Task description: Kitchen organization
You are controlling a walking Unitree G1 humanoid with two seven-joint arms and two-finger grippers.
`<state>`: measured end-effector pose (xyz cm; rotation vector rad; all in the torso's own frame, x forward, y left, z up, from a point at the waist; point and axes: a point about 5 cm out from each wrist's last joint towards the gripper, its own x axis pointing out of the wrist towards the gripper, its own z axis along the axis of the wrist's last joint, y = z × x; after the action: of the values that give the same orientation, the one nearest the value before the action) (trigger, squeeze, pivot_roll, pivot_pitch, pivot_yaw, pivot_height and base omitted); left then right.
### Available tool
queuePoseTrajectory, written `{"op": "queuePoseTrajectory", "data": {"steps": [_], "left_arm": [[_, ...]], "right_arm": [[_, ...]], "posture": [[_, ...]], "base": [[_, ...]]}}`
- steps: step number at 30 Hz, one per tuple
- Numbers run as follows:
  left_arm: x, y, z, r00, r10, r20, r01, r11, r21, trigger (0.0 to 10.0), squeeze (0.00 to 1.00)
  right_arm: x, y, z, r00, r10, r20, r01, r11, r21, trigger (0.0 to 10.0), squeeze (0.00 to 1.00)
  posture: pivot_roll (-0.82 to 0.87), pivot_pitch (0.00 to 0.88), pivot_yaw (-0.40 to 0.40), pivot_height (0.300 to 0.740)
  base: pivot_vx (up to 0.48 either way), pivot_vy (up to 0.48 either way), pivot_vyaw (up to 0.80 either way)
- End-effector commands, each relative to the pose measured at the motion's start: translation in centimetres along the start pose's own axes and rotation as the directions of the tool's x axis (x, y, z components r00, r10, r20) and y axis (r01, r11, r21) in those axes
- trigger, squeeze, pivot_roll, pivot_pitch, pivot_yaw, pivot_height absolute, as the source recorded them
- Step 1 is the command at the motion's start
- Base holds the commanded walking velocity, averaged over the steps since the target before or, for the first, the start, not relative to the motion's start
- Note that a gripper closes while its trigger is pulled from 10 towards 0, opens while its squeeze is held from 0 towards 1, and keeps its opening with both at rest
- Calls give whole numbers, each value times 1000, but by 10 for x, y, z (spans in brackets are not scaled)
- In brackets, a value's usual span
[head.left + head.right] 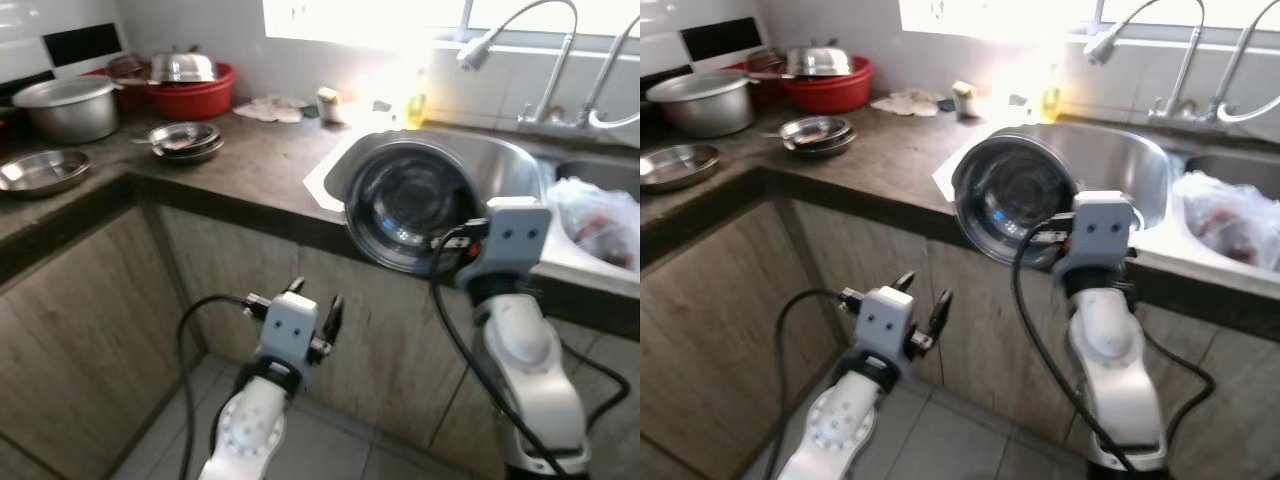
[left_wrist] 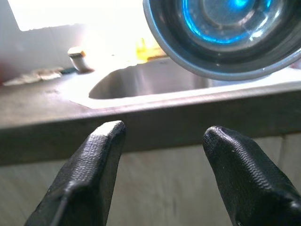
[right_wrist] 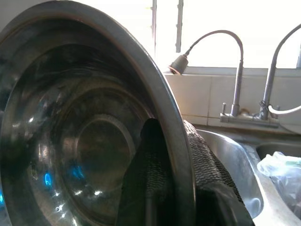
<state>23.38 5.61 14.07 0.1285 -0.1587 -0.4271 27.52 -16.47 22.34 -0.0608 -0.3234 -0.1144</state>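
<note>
Right gripper point(image 3: 171, 160) pinches bowl point(image 1: 410, 205) rim, tipped up over sink point(image 1: 520, 165). Left gripper point(image 1: 315, 305) spread, low by counter point(image 1: 250, 165).

Upper right of frame: two curved taps point(image 1: 545, 60) on a tiled ledge under a bright window point(image 1: 350, 20). Below them, far right, a clear plastic bag point(image 1: 598, 218) w/ sth reddish inside. Wood-grain cupboard doors point(image 1: 90, 350) fill the lower left below the dark bench point(image 1: 250, 165) edge — grey tiled floor point(image 1: 330, 440) at the bottom. Top left corner: white wall tiles, a black rectangle point(image 1: 82, 42) set into them.
</note>
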Motion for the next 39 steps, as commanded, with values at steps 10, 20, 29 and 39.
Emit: {"op": "queuePoseTrajectory", "data": {"steps": [10, 20, 29, 39], "left_arm": [[0, 13, -2, 999, 36, -1, -36, 999, 23, 10000, 0], [7, 14, 10, 998, 33, 45, -34, 999, 24, 10000, 0], [7, 14, 10, 999, 34, 43, -35, 999, 27, 10000, 0], [6, 14, 7, 999, 36, 33, -37, 999, 28, 10000, 0]], "right_arm": [[6, 10, 6, 998, 52, 30, -53, 998, 21, 10000, 0], [9, 9, 4, 998, 61, 18, -62, 998, 21, 10000, 0], [11, 9, 0, 998, 70, -1, -70, 997, 17, 10000, 0], [12, 11, -1, 997, 81, -1, -81, 997, 5, 10000, 0]], "posture": [[168, 0, -40, 740], [169, 0, -42, 740], [165, 0, -44, 740], [165, 0, -44, 740]], "base": [[280, 0, 0], [314, 0, 0], [268, 0, 0], [342, 0, -212]]}}
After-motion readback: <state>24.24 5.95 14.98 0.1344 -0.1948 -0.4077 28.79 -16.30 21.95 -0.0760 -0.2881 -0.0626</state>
